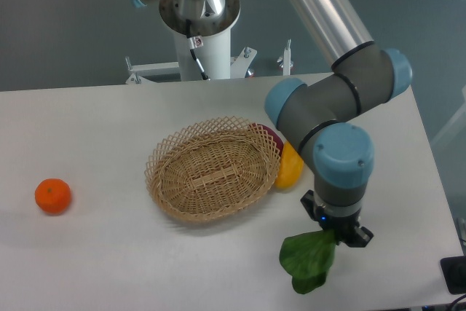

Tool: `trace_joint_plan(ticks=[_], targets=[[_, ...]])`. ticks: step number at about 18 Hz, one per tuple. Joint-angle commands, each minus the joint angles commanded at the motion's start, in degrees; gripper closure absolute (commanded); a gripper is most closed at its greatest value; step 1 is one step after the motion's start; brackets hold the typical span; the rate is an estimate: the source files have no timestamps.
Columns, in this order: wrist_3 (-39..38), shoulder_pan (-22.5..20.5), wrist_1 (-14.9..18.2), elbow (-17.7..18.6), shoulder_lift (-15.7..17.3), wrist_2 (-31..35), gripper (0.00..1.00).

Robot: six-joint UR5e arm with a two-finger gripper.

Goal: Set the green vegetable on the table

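The two-finger gripper (334, 234) sits under the arm's blue-capped wrist, so its fingertips and how they stand cannot be made out. The top of the floppy dark-green leafy vegetable (309, 258) is hidden there too. The yellow oblong fruit (289, 169) is partly covered by the grey arm. A dark red round item (270, 135) shows only partly behind the woven wicker basket (212, 169).
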State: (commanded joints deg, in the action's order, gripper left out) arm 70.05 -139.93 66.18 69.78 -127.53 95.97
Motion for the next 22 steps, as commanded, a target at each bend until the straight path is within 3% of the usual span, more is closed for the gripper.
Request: trace_joint_plan(ticks=[8, 13, 18, 20, 22], targets=[[-2.7, 2.6, -7.6, 9.0, 2.0, -0.1, 0.67], [-3.5, 3.5, -8.8, 9.7, 1.9, -0.3, 0.66], [-3.6, 3.6, -9.0, 9.7, 1.3, -0.6, 0.57], [-3.6, 3.6, -9.0, 9.7, 1.2, -0.7, 0.49], [-3.6, 3.7, -9.0, 9.6, 0.8, -0.7, 0.25]])
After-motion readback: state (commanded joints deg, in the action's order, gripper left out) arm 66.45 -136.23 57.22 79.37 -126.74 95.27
